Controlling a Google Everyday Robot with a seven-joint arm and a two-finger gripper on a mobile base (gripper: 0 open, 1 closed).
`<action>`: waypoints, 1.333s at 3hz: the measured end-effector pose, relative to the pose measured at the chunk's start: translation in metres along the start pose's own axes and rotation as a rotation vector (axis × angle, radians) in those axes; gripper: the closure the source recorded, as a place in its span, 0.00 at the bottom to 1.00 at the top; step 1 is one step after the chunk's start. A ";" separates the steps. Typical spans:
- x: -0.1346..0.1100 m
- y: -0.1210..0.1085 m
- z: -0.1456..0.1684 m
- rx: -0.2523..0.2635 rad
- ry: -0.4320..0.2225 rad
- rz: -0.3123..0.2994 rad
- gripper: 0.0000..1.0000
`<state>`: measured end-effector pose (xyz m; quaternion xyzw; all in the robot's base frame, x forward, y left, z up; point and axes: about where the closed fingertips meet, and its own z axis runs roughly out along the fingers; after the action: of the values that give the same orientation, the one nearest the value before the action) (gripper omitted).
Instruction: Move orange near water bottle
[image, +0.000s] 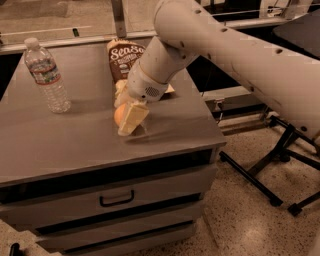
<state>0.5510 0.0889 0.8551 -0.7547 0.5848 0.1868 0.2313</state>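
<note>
The orange (119, 115) rests on the grey cabinet top (75, 135), a little right of its middle. My gripper (122, 116) reaches down from the upper right and is closing on the orange. One cream finger (133, 117) lies across its right front and the other (120, 91) sits behind it. The water bottle (46, 75) stands upright at the back left of the top, well to the left of the orange and apart from it.
A brown snack bag (125, 59) stands at the back of the top, just behind the gripper. My white arm (225, 50) crosses the upper right. The cabinet has drawers (116, 200) below. Black stand legs (270, 165) spread over the floor on the right.
</note>
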 end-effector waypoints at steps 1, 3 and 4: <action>0.005 -0.002 0.004 -0.004 0.001 -0.006 0.63; -0.008 -0.028 -0.009 0.011 -0.101 -0.049 1.00; -0.035 -0.062 -0.035 0.063 -0.209 -0.092 1.00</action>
<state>0.6031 0.1098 0.9109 -0.7494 0.5278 0.2355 0.3229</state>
